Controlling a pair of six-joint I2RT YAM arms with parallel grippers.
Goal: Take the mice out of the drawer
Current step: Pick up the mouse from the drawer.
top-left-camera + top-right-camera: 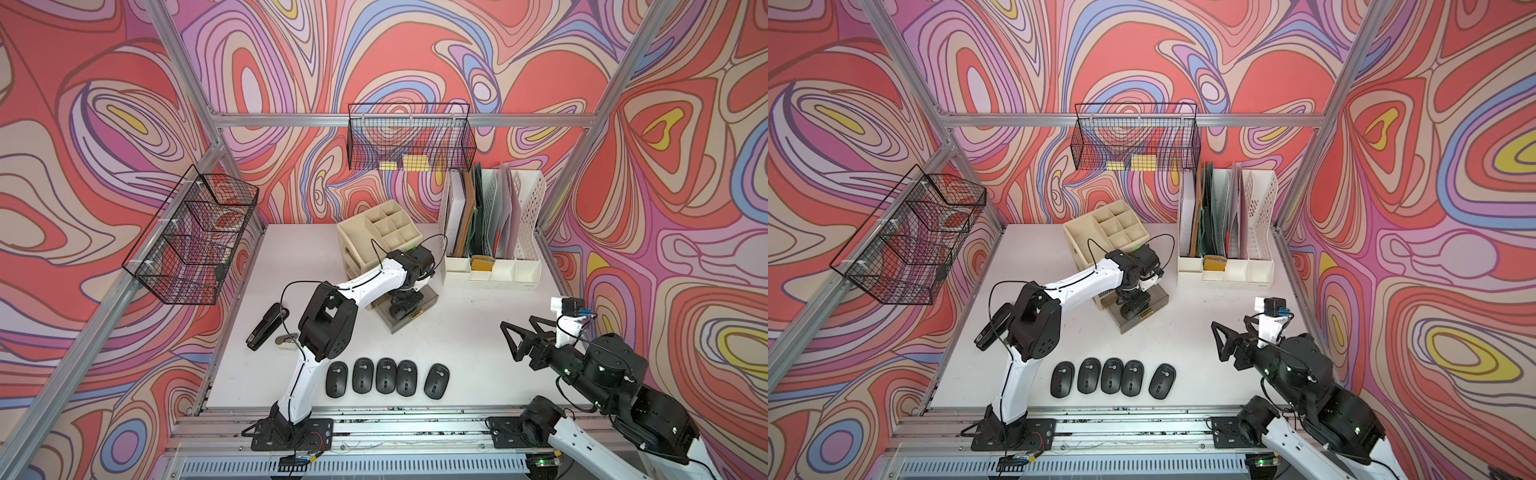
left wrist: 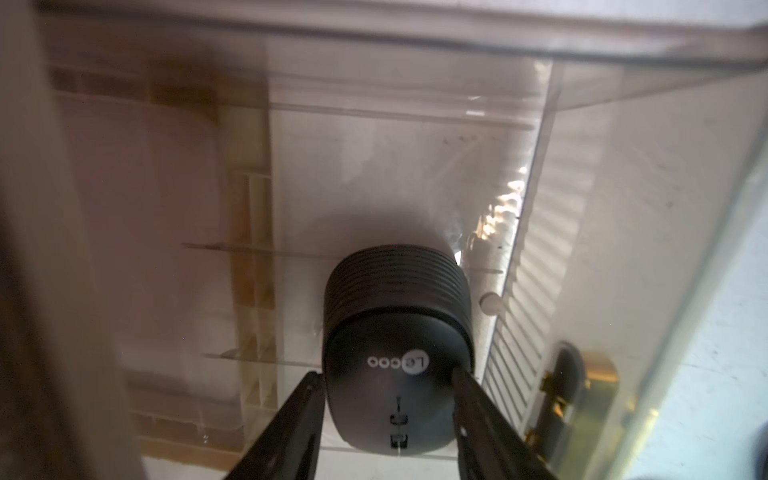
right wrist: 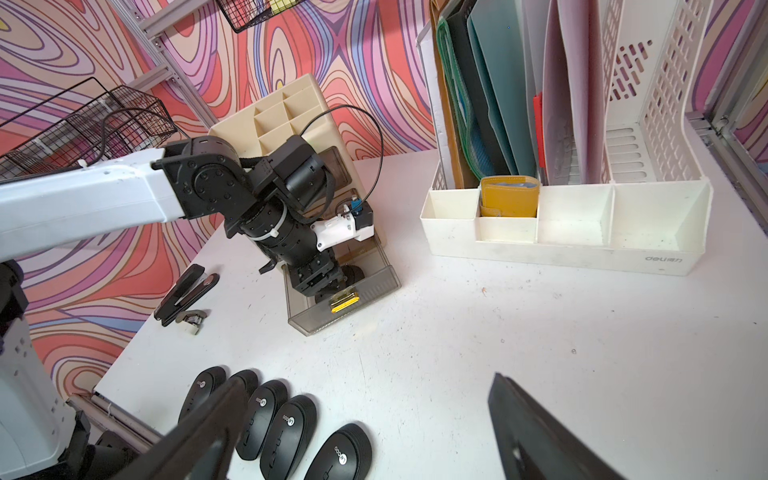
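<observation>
The left end effector [image 2: 384, 374] is down in the see-through drawer [image 3: 376, 286], its two fingers [image 2: 291, 428] part open on both sides of one black mouse [image 2: 395, 316] lying there. Five other mice [image 1: 386, 376] lie in a row on the bench [image 1: 457, 353]. The right end effector [image 1: 517, 328] hangs wide open over the bench, holding nothing.

Black mice [image 1: 385, 376] with white round logos, ribbed black mouse [image 2: 397, 361], smoky translucent drawer [image 3: 374, 286], gold handle [image 3: 344, 302], cream organizer [image 1: 357, 232], white table [image 1: 457, 353], swirling red, pink, purple, blue walls [image 1: 83, 124].
</observation>
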